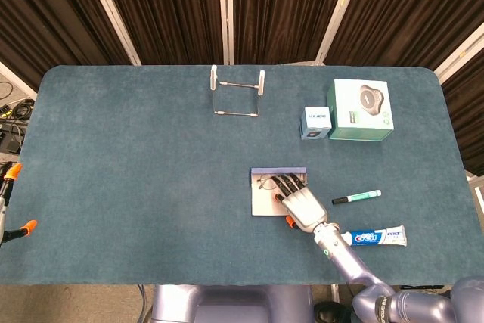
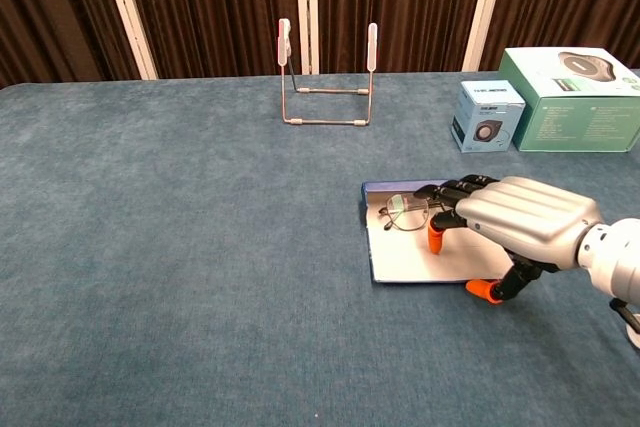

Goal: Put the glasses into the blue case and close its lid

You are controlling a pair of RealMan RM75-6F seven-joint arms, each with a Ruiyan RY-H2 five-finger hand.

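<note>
The blue case [image 1: 260, 205] [image 2: 400, 263] lies open near the table's front edge, right of centre, its white inside showing and its blue lid edge on the far side. The glasses [image 1: 266, 182] [image 2: 404, 213] lie in its far left part. My right hand [image 1: 300, 202] [image 2: 520, 217] is spread palm-down over the case's right half, dark fingertips touching the glasses' right side; it grips nothing. At the far left edge of the head view, off the table, two orange tips of my left hand [image 1: 9, 200] stand apart, holding nothing.
A metal stand [image 1: 237, 92] [image 2: 326, 72] is at the back centre. A small blue box [image 1: 316, 122] [image 2: 487, 115] and a green box [image 1: 360, 110] [image 2: 572, 85] sit back right. A green marker [image 1: 356, 197] and a toothpaste tube [image 1: 374, 237] lie right of the case.
</note>
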